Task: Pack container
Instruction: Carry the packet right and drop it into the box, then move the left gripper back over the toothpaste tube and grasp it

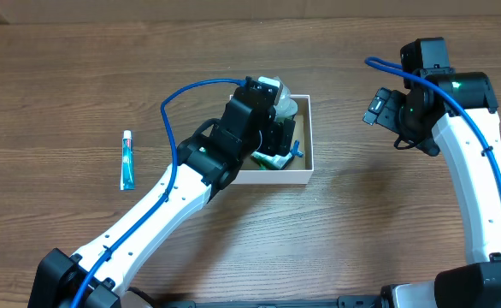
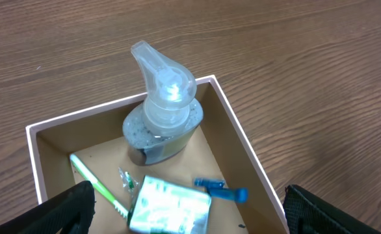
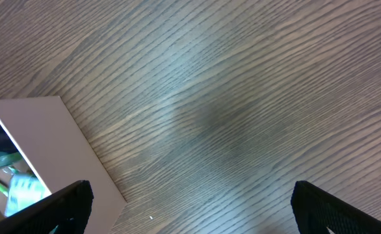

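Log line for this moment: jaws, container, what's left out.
left gripper: jaws open, over container | right gripper: jaws open, over table | packed: pump bottle | out: blue tube

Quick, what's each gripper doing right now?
Left gripper: open, holding nothing, fingers spread above the container.
Right gripper: open, holding nothing, over the table.
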